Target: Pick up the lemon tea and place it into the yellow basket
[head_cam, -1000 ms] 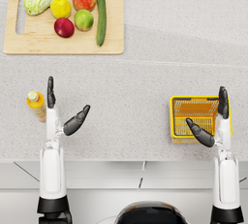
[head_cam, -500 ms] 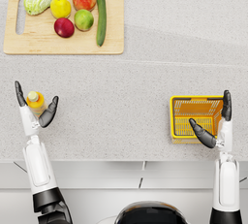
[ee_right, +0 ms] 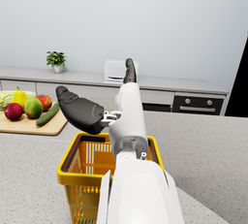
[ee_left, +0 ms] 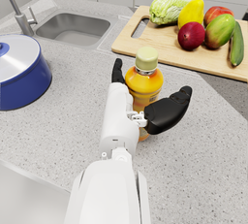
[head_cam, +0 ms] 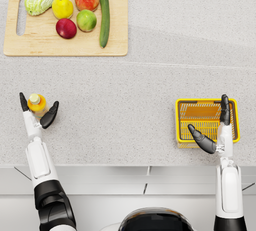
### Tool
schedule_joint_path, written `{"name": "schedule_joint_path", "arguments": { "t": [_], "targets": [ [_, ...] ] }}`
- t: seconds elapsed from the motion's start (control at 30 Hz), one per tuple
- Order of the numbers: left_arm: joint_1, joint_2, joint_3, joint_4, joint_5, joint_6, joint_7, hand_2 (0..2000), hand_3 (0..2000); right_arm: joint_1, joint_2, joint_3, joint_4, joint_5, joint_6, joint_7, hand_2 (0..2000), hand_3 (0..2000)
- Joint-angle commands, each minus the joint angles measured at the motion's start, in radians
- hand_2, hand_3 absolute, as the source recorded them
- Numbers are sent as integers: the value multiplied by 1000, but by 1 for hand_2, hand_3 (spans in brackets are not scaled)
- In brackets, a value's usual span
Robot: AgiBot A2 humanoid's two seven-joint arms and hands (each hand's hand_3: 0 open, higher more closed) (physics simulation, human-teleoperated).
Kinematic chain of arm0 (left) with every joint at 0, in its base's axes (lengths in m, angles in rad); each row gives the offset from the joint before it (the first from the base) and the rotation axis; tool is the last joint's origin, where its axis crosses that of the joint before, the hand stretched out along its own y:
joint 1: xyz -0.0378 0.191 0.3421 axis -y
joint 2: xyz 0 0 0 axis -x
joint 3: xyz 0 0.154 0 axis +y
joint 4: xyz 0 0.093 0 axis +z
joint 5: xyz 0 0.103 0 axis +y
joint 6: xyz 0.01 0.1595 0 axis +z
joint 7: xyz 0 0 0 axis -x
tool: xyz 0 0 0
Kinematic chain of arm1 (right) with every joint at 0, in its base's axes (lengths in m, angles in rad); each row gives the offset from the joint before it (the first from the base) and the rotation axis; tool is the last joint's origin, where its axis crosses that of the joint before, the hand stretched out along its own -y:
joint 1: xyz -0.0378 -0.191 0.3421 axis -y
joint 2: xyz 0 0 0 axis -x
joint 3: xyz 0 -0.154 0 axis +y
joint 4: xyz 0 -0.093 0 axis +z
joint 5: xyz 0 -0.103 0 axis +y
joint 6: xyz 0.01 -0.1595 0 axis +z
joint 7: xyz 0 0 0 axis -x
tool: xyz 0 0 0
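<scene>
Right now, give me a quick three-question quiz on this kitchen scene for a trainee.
1. True or false: the left hand has the lemon tea bottle standing between its open fingers.
2. Multiple choice: where is the right hand? A) on the cutting board B) over the yellow basket C) in the sink
3. Fill in: the long green vegetable at the edge of the cutting board nearest the basket is a ____.

Key
1. True; the bottle is upright on the counter.
2. B; it holds nothing.
3. cucumber
</scene>
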State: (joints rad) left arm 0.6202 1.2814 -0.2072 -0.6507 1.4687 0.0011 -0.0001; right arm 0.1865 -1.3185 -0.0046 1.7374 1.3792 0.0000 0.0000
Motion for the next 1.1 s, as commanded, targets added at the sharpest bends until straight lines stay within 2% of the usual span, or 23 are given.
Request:
{"name": "schedule_joint_path", "arguments": {
  "t": [0.03, 0.07, 0.1, 0.13, 0.2, 0.27, 0.3, 0.33, 0.4, 0.5, 0.57, 0.7, 0.93, 1.1],
  "targets": [
    [153, -19, -3, 260, 0, 0, 0, 0, 0, 5, -2, 11, 3, 0, 0, 0, 0, 0],
    [164, -20, -11, 286, 0, 0, 0, 0, 0, 5, -4, 6, 2, 0, 0, 0, 0, 0],
    [172, -22, -27, 300, 0, 0, 0, 1361, 327, 5, -6, 5, 2, 0, 0, 0, 0, 0],
    [166, -21, -41, 291, 0, -3, 0, 2000, 653, -3, -6, -2, 10, 0, 0, 0, 0, 0],
    [173, -26, -38, 305, 2, -34, -1, 2000, 1307, -3, -9, -4, 10, 0, 0, 0, 0, 0],
    [173, -29, -25, 305, 2, -25, -4, 2000, 1960, -3, -13, -3, 11, 0, 0, 0, 0, 0],
    [125, -22, 0, 205, 2, -6, -5, 2000, 2000, -2, -14, 2, 3, 0, 0, 0, 0, 0],
    [50, -15, 26, 30, 1, -13, -7, 2000, 2000, -3, -16, 9, 2, 0, 0, 0, 0, 0],
    [-41, -8, 59, -264, 1, -42, -4, 2000, 2000, 1, -20, 67, -21, 0, 0, 0, 0, 0],
    [-91, -7, 156, -567, 1, -66, 0, 2000, 2000, 43, -48, 191, -14, 0, 0, 0, 0, 0],
    [-108, -6, 223, -697, 1, -70, -1, 2000, 2000, 64, -71, 261, -36, 0, 0, 0, 0, 0],
    [-106, 7, 339, -850, 1, -77, -1, 2000, 2000, 123, -114, 327, -93, 0, 0, 0, 0, 0],
    [-93, 50, 572, -995, 1, -84, -4, 2000, 2000, 222, -192, 421, -226, 0, 0, 0, 0, 0],
    [-84, 93, 673, -1033, 1, -87, -3, 2000, 2000, 236, -213, 472, -244, 0, 0, 0, 0, 0]
  ]
}}
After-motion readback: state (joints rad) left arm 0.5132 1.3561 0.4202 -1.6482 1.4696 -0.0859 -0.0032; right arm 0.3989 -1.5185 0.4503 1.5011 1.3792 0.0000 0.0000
